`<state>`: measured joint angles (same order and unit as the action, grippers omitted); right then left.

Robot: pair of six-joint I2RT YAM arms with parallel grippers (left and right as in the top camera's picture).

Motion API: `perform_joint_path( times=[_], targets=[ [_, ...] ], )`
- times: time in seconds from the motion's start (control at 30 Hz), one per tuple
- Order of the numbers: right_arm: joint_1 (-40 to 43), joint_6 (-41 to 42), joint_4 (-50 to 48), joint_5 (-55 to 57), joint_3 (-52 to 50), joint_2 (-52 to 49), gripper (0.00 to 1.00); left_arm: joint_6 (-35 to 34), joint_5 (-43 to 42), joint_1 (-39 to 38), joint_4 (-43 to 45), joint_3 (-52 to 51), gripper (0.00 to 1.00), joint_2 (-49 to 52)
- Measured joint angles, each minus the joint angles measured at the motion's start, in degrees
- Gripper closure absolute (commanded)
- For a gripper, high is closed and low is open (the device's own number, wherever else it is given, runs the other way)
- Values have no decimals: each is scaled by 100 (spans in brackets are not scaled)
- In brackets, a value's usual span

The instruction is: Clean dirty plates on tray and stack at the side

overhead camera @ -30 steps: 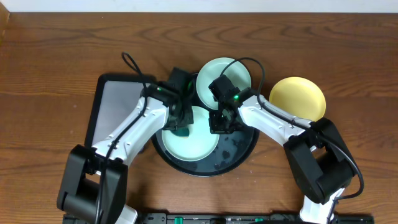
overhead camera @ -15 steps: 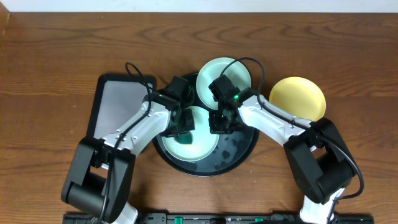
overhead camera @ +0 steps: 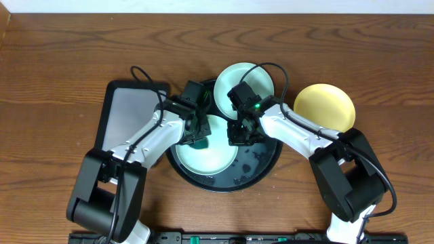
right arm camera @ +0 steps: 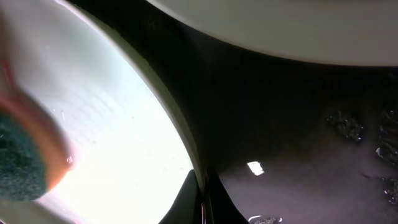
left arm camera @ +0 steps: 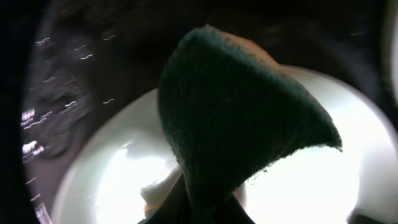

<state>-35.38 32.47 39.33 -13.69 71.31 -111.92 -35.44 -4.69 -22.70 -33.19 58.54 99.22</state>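
A pale mint plate [overhead camera: 207, 152] lies in the round black tray [overhead camera: 261, 166]. My left gripper [overhead camera: 199, 139] is shut on a dark green sponge [left arm camera: 236, 118] and presses it on that plate's upper part. My right gripper [overhead camera: 239, 135] is shut on the plate's right rim [right arm camera: 177, 134], with one finger on each side of it. A second mint plate [overhead camera: 234, 85] rests partly on the tray's far rim. The pale yellow plate [overhead camera: 325, 106] lies on the table to the right of the tray.
A rectangular grey tray with a black rim [overhead camera: 125, 112] lies left of the round tray. Water drops [overhead camera: 254, 159] lie on the black tray's floor at the right. The wooden table's far edge is at the top of the overhead view.
My left gripper with the sponge has shifted a little down toward the plate. The right gripper has stayed on the rim.
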Motion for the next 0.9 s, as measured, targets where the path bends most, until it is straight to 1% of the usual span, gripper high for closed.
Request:
perform_joint_path(
  times=[0.1,0.17,0.27,0.4,0.5,0.57,0.7,0.77,0.9],
  targets=[
    [0,0,0,-2,0,0,99,-74,-11,70,-398,7,93,0],
    [0,0,2,-2,0,0,99,-37,-216,96,-651,9,92,0],
    [0,0,2,0,0,0,99,81,-774,72,-791,4,93,0],
    [0,0,2,0,0,0,99,122,-1281,-181,-509,-4,93,7],
    [0,0,7,2,0,0,99,136,-1497,-369,-114,-2,92,68],
    [0,0,9,2,0,0,99,116,-1563,-356,44,-2,93,129],
    [0,0,7,4,0,0,99,72,-1620,-55,87,-2,93,173],
    [0,0,7,2,0,0,99,68,-1600,234,22,-2,93,173],
    [0,0,4,0,0,0,99,70,-1556,780,-391,-2,93,173]
  ],
)
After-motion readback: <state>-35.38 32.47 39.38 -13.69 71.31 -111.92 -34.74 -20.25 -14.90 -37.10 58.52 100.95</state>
